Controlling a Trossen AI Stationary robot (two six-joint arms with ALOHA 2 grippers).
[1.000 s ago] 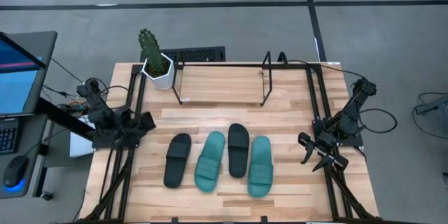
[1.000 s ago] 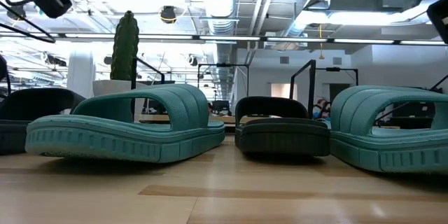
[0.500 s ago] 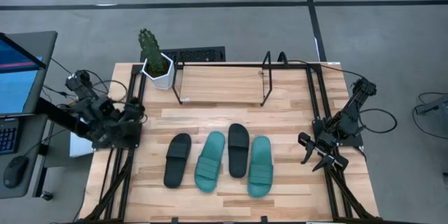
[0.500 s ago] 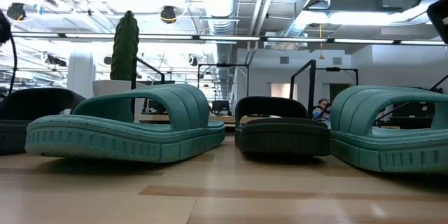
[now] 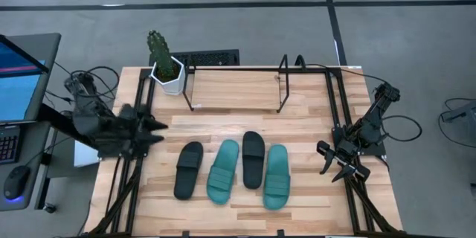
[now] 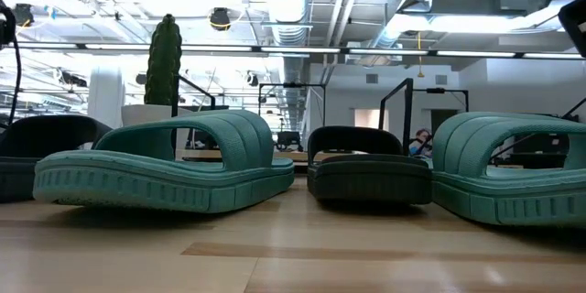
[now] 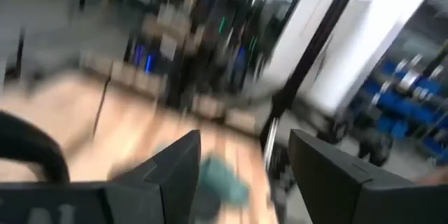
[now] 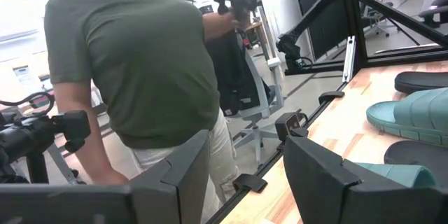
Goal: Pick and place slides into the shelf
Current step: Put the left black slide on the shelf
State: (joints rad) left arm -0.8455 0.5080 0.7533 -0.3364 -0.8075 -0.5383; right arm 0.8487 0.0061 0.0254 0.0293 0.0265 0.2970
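Wood table on a grey floor, seen from above. Near edge: four slides in a row, black, teal, black, teal, all flat on the boards. Left gripper at the table's left edge, fingers apart, holding nothing. Right gripper at the right edge, fingers apart, holding nothing. Farther back: the shelf, with a potted cactus beside its left end.

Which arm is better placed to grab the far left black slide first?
Left. The left pincer hangs open just off the table's left edge, nearest that black slide; the right pincer waits open at the right edge.
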